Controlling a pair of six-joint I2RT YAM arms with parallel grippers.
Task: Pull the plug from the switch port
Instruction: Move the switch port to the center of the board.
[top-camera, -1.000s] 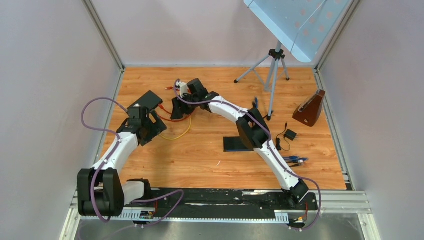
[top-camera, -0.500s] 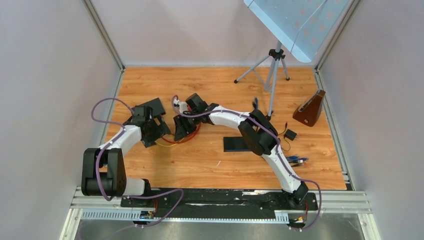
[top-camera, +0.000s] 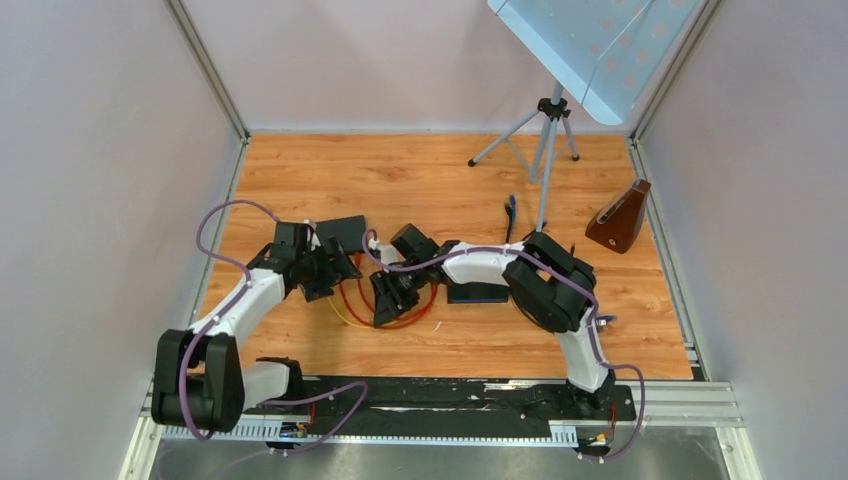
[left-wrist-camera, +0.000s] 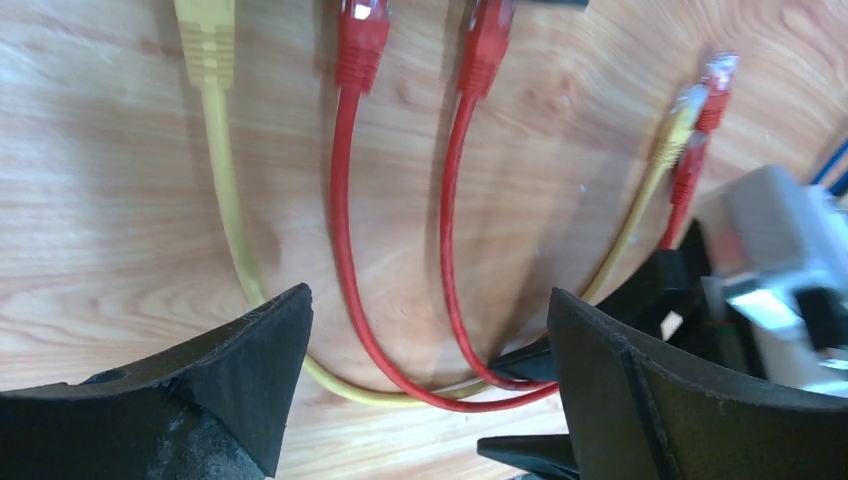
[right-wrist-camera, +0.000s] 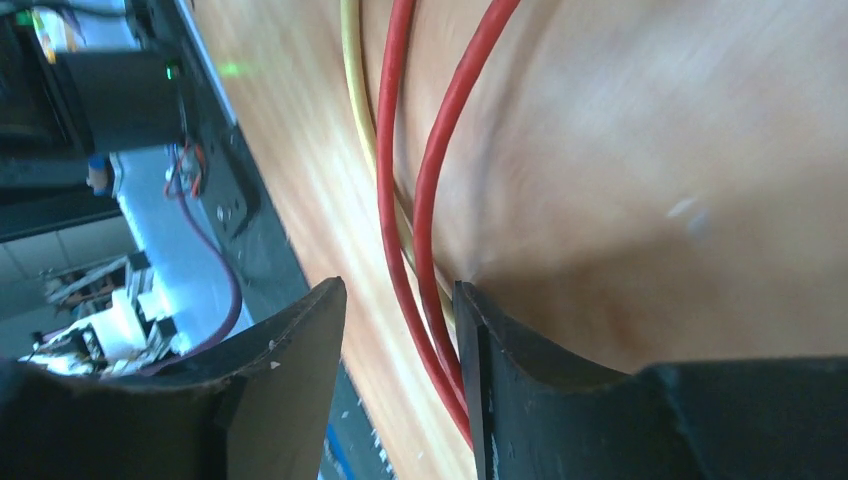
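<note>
The black switch (top-camera: 343, 230) lies left of centre on the wooden floor. In the left wrist view a yellow plug (left-wrist-camera: 206, 40) and two red plugs (left-wrist-camera: 361, 45) sit side by side at the top edge; their ports are out of frame. The red cables (left-wrist-camera: 345, 250) and the yellow cable (left-wrist-camera: 228, 200) loop toward me. Loose plug ends (left-wrist-camera: 700, 100) lie at the right. My left gripper (top-camera: 325, 268) (left-wrist-camera: 430, 340) is open over the cable loops. My right gripper (top-camera: 385, 300) (right-wrist-camera: 400, 340) is partly closed, with the red cables (right-wrist-camera: 425, 200) running against its right finger (right-wrist-camera: 500, 390).
A tripod (top-camera: 545, 130) stands at the back right under a perforated panel. A brown wedge-shaped object (top-camera: 620, 217) sits near the right wall. A flat black plate (top-camera: 478, 293) lies behind my right forearm. A blue cable (top-camera: 511, 210) lies near the tripod leg.
Both grippers have moved toward the near edge and to the right. The switch and its cable loops have shifted the same way, from the far left toward the centre.
</note>
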